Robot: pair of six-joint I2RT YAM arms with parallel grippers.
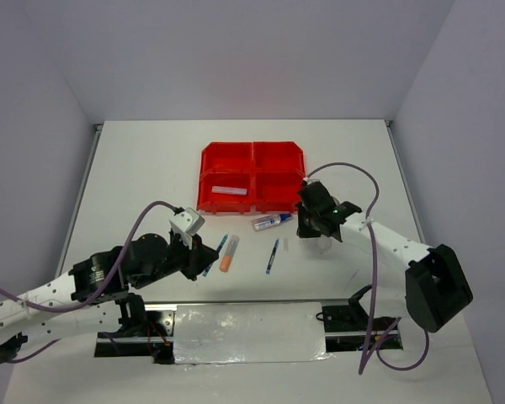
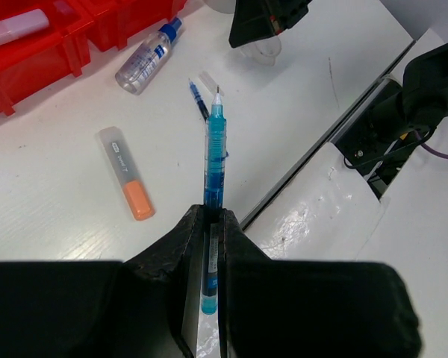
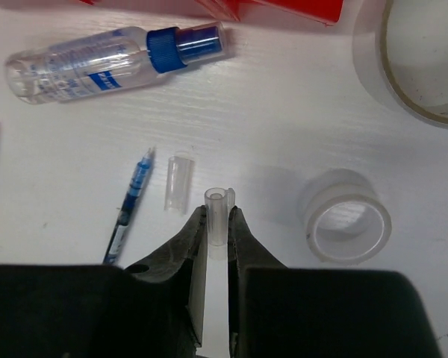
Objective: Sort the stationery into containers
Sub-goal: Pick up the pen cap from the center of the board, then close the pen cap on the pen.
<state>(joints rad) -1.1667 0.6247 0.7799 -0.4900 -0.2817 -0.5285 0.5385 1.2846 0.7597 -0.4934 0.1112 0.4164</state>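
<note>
Blue pen [image 2: 214, 153] sits clamped in the left tool [image 2: 211, 218] beside the orange highlighter [image 2: 125, 173] on the white surface [image 1: 151, 168], while the right tool [image 3: 216, 218] pinches a clear cap [image 3: 217, 200] near a small tape roll [image 3: 346, 224], short of the red bins [image 1: 254, 167].

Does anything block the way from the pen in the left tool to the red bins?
Nothing upright does. The highlighter and the glue tube lie flat on the table between the pen in the left tool and the bins; a lifted carry should clear both.
</note>
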